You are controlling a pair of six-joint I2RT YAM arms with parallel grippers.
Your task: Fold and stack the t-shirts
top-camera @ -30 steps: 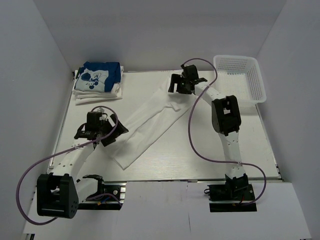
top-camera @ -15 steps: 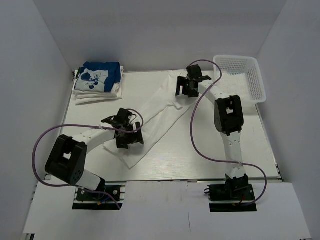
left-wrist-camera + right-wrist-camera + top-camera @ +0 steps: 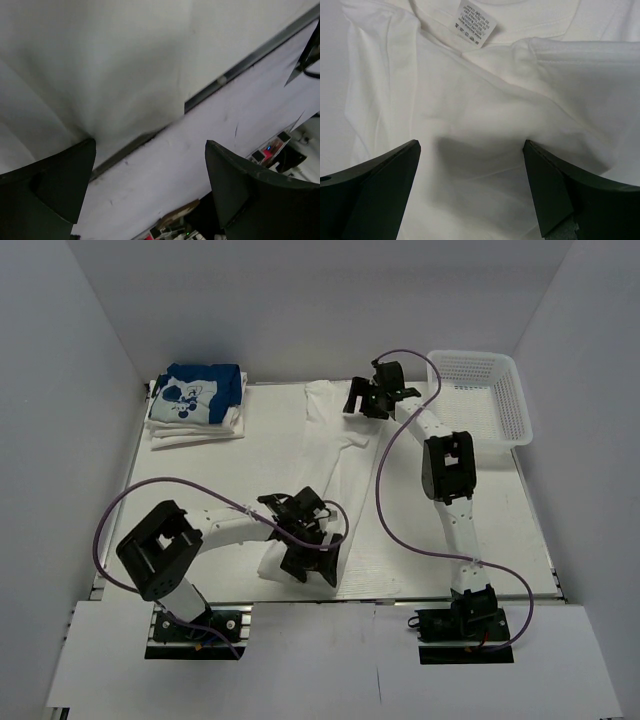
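On the table [image 3: 200,480], white t-shirt [image 3: 330,430]

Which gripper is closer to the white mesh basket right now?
Right. The right gripper is over the white t-shirt's collar end, a short way from the basket; the left gripper is far off at the shirt's near end.

Neck label [image 3: 474,25] was sewn inside the collar of the white t-shirt [image 3: 470,125], right wrist view. It carried several lines of small dark print, too fine to read; no word or number made out. Blue t-shirt [image 3: 205,387], top view, bore a white cartoon print [image 3: 187,395]; no lettering legible on it. No other readable text seen.
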